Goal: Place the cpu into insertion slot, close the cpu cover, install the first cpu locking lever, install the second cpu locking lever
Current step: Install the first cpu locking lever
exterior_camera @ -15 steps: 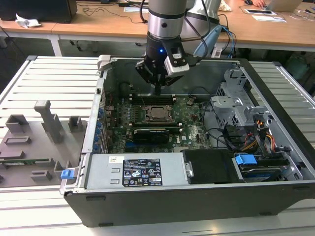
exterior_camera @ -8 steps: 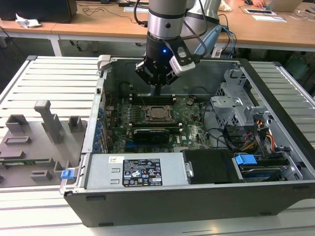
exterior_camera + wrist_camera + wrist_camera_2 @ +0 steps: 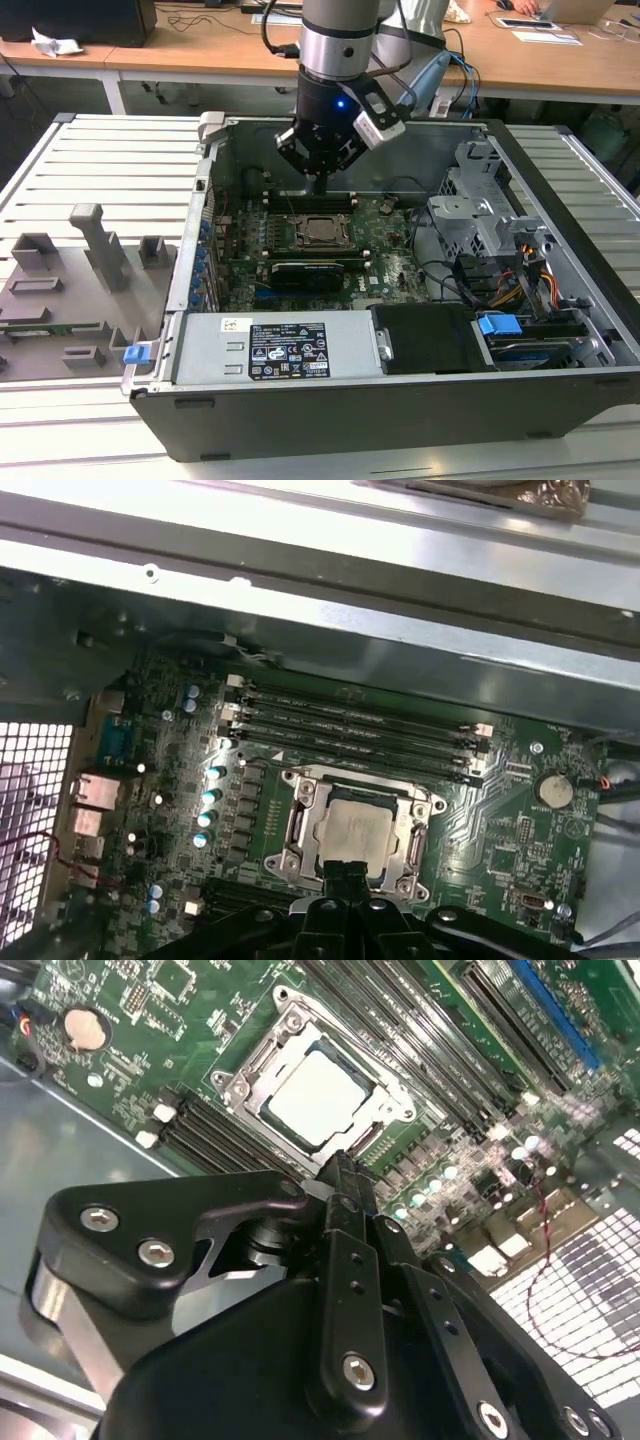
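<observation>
I see the cpu (image 3: 356, 832) already seated in the insertion slot (image 3: 297, 825), with the cpu cover (image 3: 410, 842) down around it — its window frames the chip. I can't confirm either locking lever. My end effector (image 3: 341, 1174) hangs just above the slot's edge, fingers pressed together, holding nothing.

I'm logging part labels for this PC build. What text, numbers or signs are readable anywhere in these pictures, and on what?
None can be read.
White-and-black sticker on the grey metal power supply box: print too small.
Small white sticker beside it: too small.
Green motherboard markings, in both wrist views: blurred.
Silvery square cpu top: no legible marking.
</observation>
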`<state>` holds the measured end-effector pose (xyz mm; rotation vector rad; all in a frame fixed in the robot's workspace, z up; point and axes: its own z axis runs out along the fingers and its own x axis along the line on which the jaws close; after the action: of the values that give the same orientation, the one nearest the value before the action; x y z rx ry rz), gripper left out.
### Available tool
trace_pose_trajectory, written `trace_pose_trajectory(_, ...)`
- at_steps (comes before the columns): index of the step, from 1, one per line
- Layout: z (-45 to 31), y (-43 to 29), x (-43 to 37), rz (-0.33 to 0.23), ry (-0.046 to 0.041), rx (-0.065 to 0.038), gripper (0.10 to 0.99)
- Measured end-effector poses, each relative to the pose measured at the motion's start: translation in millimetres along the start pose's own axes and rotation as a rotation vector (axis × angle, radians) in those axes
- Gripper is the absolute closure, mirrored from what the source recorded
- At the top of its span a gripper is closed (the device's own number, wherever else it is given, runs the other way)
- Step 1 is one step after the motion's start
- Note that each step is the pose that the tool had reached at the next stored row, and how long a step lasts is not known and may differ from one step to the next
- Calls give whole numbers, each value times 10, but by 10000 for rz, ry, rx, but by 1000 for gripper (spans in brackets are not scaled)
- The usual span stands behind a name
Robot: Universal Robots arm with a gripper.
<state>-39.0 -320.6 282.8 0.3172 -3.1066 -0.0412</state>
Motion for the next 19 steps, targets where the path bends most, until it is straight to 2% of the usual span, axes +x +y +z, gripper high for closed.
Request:
trace_pose_trajectory(3,4,18,89,-21,-35,3,980)
trace_pose_trajectory(7,14,55,264,-20,-152,21,980)
trace_pose_trajectory(9,32,68,296,236,-168,22,980)
trace_pose_trajectory(11,37,76,334,263,-172,21,980)
trace_pose_trajectory(12,45,89,395,260,-185,21,980)
trace_pose_trajectory(14,58,103,462,263,-202,21,980)
trace_pose_trajectory(19,91,115,518,310,-220,20,980)
